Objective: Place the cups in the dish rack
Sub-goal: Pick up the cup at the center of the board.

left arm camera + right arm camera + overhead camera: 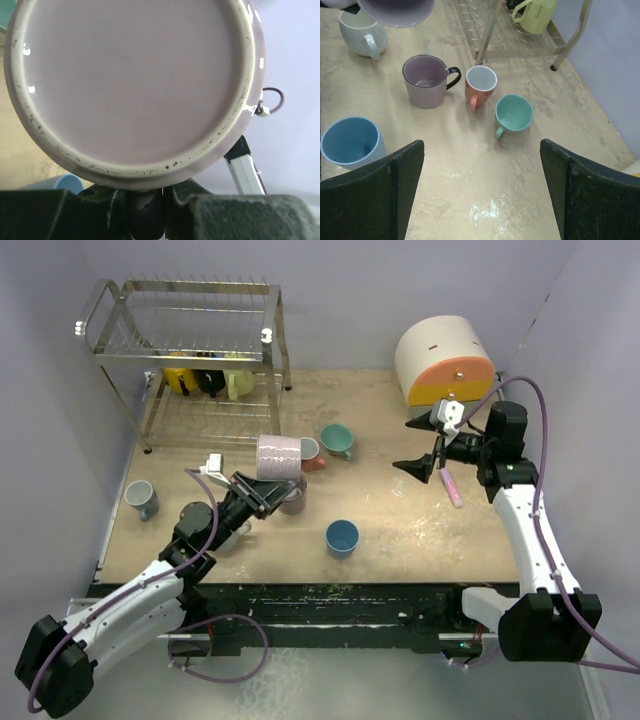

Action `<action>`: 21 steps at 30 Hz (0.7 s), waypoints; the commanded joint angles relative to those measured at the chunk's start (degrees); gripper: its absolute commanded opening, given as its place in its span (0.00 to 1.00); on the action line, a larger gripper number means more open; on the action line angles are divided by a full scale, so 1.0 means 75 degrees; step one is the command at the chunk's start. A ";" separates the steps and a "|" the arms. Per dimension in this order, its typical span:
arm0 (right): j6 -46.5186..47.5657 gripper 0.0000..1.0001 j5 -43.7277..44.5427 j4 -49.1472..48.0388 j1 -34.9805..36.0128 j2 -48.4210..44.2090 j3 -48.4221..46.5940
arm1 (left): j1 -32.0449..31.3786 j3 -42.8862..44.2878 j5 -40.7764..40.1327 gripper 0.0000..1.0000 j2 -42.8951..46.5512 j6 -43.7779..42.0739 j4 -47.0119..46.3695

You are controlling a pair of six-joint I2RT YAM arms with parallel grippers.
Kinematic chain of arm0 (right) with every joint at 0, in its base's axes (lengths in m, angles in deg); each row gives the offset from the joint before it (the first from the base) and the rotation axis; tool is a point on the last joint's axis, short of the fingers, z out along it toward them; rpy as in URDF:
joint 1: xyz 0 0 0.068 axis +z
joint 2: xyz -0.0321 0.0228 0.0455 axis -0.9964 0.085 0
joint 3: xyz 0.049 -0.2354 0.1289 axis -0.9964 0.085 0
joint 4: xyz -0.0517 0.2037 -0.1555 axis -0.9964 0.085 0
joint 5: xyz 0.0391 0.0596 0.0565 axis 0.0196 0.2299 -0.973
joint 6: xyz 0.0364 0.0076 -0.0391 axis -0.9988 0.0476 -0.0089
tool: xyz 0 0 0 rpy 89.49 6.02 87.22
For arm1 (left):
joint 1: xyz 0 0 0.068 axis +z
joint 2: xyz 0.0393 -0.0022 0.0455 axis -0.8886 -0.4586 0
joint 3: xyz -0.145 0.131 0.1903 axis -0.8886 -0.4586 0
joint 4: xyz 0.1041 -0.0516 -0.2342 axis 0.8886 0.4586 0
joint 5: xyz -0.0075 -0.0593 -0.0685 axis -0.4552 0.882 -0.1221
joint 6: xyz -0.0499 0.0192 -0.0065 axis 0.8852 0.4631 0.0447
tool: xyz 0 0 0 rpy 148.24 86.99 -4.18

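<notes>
My left gripper [262, 486] is shut on the handle of a lavender mug [278, 456] and holds it tilted above the table; its base fills the left wrist view [130, 85]. It also shows in the right wrist view [395, 10]. Below it stands a purple mug with a black handle [424, 80]. A salmon mug [313, 453], a teal mug [337, 441], a blue mug [342, 537] and a grey-blue mug [141, 500] stand on the table. The silver dish rack [180, 315] at the back left holds yellow, black and pale green mugs [238, 380] on its lower tier. My right gripper [407, 446] is open and empty.
A cream-and-orange drawer box [445, 362] stands at the back right. A small pink stick [453, 486] lies under my right arm. A pale mug [362, 35] stands near my left arm. Walls close in the table on three sides.
</notes>
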 commanded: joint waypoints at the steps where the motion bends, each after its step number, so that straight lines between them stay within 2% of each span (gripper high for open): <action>1: 0.0096 0.98 0.0235 -0.0129 -0.0080 -0.0100 0.0268 | 0.0665 0.0520 0.0573 0.00 0.0245 -0.0447 -0.0209; 8: 0.0145 0.98 0.0994 -0.0111 -0.0093 -0.0271 0.0388 | 0.1595 0.0874 0.1544 0.00 0.0080 -0.0457 0.0226; 21: 0.0221 0.97 0.1446 0.0062 -0.0094 -0.0242 0.0295 | 0.3281 0.1488 0.3138 0.00 -0.0279 -0.0528 0.0612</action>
